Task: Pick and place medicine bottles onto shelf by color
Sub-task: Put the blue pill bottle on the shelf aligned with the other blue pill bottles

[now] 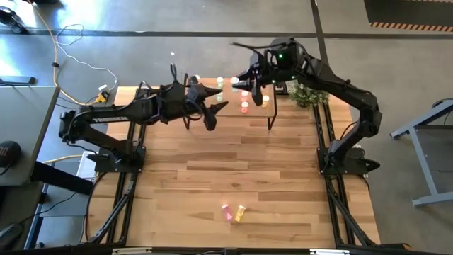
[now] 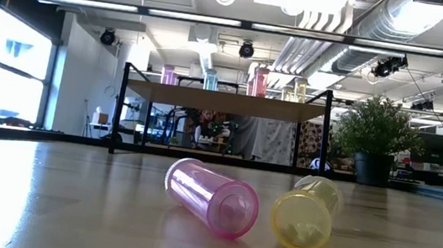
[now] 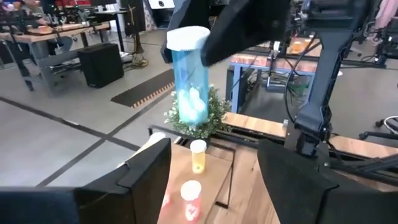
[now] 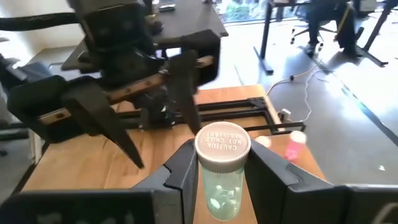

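My right gripper (image 4: 222, 169) is shut on a pale blue-green medicine bottle (image 3: 189, 81) with a white cap, above the shelf (image 2: 224, 101) at the table's far side. My left gripper (image 3: 217, 152) stands open just to the left of it (image 1: 212, 113), with nothing between its fingers. On the shelf stand several bottles, among them a yellow one (image 3: 198, 155), a red-orange one (image 3: 189, 198) and a pink one (image 4: 293, 144). A pink bottle (image 2: 212, 197) and a yellow bottle (image 2: 305, 215) lie on their sides on the tabletop near its front edge. My right gripper pinches the blue-green bottle between its two fingers (image 4: 185, 169), on the body just under the cap (image 4: 221, 180). The fingers come nearly level from the table's right side. The bottle stands upright, cap up, lifted clear above the shelf.
A small potted plant (image 1: 308, 94) stands at the shelf's right end. The wide stretch of tabletop (image 1: 226, 163) between the shelf and the two lying bottles holds nothing. Black frame rails (image 1: 333, 191) run along both sides of the table.
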Robot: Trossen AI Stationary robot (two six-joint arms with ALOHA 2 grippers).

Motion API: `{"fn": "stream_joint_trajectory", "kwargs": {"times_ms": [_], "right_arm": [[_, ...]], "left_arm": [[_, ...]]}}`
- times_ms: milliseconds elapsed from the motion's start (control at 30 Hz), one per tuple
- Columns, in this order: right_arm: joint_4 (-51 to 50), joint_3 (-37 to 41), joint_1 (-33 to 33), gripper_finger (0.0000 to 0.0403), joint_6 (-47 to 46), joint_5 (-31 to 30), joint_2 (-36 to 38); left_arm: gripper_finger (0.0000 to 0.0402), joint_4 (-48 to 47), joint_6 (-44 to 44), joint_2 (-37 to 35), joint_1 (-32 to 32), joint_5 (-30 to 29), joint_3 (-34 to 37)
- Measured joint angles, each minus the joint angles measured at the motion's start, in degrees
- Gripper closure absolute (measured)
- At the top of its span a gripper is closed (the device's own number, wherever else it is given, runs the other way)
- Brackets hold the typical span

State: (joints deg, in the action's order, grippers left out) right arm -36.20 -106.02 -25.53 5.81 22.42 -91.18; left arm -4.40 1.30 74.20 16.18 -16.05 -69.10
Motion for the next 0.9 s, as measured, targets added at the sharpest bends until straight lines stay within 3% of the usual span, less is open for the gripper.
{"fn": "stream_joint_trajectory", "kwargs": {"times_ms": [100, 300, 433, 633, 900], "right_arm": [[0.93, 0.0, -0.96, 0.0304, -0.99, -0.65, 0.09], [1.0, 0.0, -1.09, 0.0304, -4.1, -9.97, 0.11], [1.02, 0.0, -0.7, 0.0304, -7.67, -11.11, -0.64], [1.17, 0.04, 2.53, 0.0304, -11.49, -17.98, -5.0], [2.12, 0.04, 7.02, 0.0304, -15.65, -21.73, -8.26]], "left_arm": [[0.0172, -2.65, -0.04, -2.12, 0.39, 0.04, 0.0], [0.0174, -7.18, -3.97, -6.73, 1.4, 0.29, 0.0], [0.0174, -9.3, -7.03, -10.03, 2.14, 0.44, 0.0], [0.0174, -11.06, -8.58, -13.98, 4.19, 0.34, 0.0], [0.0174, -14.39, -9.59, -16.47, 6.85, 0.44, 0.0]]}}
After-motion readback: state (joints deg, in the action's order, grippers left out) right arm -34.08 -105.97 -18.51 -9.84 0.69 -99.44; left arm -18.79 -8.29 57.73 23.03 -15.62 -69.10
